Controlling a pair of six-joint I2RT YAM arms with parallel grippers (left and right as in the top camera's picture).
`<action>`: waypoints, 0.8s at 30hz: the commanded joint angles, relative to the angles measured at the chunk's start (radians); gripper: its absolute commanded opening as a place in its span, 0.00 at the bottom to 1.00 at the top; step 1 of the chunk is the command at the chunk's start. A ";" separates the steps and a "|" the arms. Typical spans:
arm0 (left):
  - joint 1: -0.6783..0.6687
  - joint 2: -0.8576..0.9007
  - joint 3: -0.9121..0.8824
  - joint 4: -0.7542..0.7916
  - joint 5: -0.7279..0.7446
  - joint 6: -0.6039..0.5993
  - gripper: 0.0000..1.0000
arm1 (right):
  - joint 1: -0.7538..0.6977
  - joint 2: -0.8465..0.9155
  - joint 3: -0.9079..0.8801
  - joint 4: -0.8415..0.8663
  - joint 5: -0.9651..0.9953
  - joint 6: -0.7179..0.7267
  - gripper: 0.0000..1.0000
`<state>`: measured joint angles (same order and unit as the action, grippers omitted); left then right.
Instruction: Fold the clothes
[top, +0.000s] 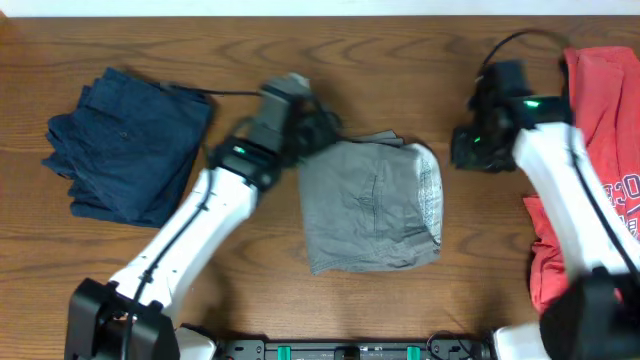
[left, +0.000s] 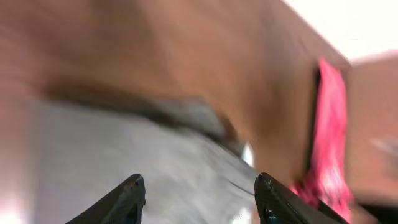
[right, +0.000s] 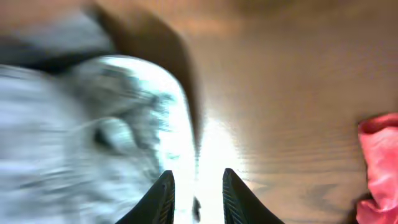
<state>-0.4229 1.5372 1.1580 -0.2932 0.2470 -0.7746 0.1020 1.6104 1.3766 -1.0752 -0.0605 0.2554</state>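
Wooden table (top: 400, 40), dark brown grain, fills the overhead view.

Grey garment (top: 365, 205) at table centre. It lies flat in a rough rectangle, with a paler inner lining showing along its right edge. Some creases; lower edge rounded.

Navy garment (top: 125, 145) far left, lying as a stacked bundle, well apart from the grey one.

Red garment (top: 605, 150) far right, a long crumpled strip with white lettering, partly under the right arm (top: 565, 190) and running off the frame edge.

Left arm (top: 200, 230), white casing, reaches diagonally from the near left corner to the grey garment's upper left corner. Right arm comes up along the right side and bends inward toward the centre.

Left gripper (left: 199, 193) sits over the grey garment's top left corner. Wrist view is blurred, but the jaws are spread wide with nothing between them, and grey cloth (left: 124, 149) lies beneath. A red strip (left: 326, 124) shows at the far side of that view.

Right gripper (right: 196, 193) sits over bare wood just beside the grey garment's upper right corner, not touching it in the overhead view. Its jaws are parted by a narrow gap and hold nothing. Blurred grey cloth (right: 74, 137) fills the left of its wrist view, red fabric (right: 379, 162) the right edge.
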 joint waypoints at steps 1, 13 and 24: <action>0.076 0.037 0.018 -0.008 -0.061 0.068 0.58 | 0.019 -0.074 0.012 -0.018 -0.196 -0.072 0.25; 0.099 0.289 0.018 0.004 -0.035 0.069 0.58 | 0.254 -0.054 -0.218 -0.002 -0.340 -0.034 0.30; 0.071 0.437 0.018 -0.237 0.037 0.135 0.58 | 0.264 -0.053 -0.656 0.378 -0.122 0.249 0.35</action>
<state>-0.3397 1.9266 1.1847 -0.4465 0.2684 -0.6800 0.3786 1.5497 0.8036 -0.7544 -0.3153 0.3496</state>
